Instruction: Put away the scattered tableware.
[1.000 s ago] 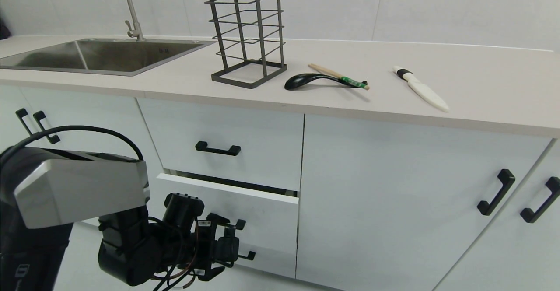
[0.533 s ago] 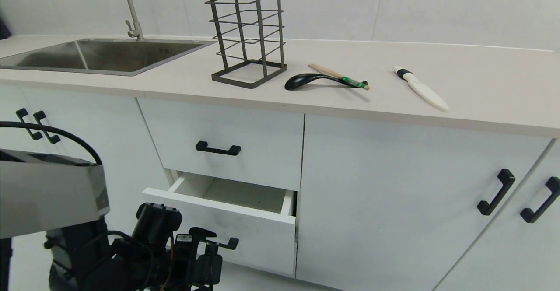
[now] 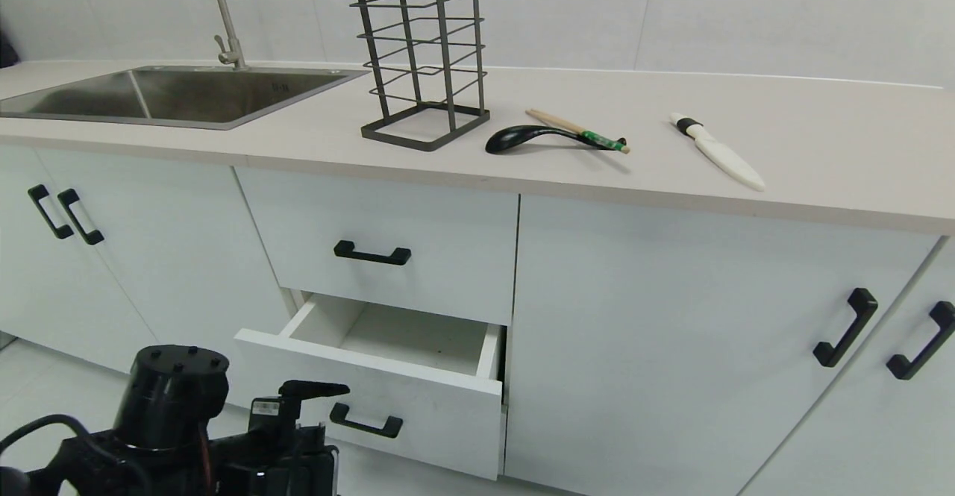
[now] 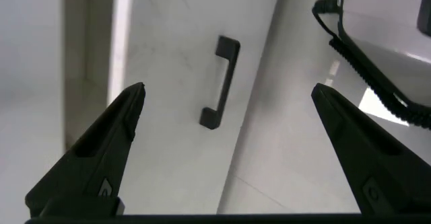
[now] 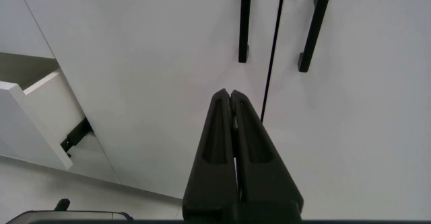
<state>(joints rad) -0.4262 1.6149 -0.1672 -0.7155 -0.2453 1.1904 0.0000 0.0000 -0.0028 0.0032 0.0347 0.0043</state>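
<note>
A pale worktop (image 3: 821, 130) is set against white tiles, above a pulled-out drawer (image 3: 433, 406). A black spoon (image 3: 509, 140), wooden chopsticks (image 3: 556, 119) and a white knife (image 3: 724, 157) are laid there. The left gripper (image 4: 227, 93) is spread wide, the right gripper (image 5: 232, 96) pressed closed, empty.

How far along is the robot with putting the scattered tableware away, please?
Done: the lower drawer is pulled open, with nothing visible inside. In hand: nothing; the left gripper is open facing the drawer handle, and the right gripper is shut and empty near the cabinet doors. Left: the black spoon, chopsticks and white knife all lie on the countertop, yet to go in.
</note>
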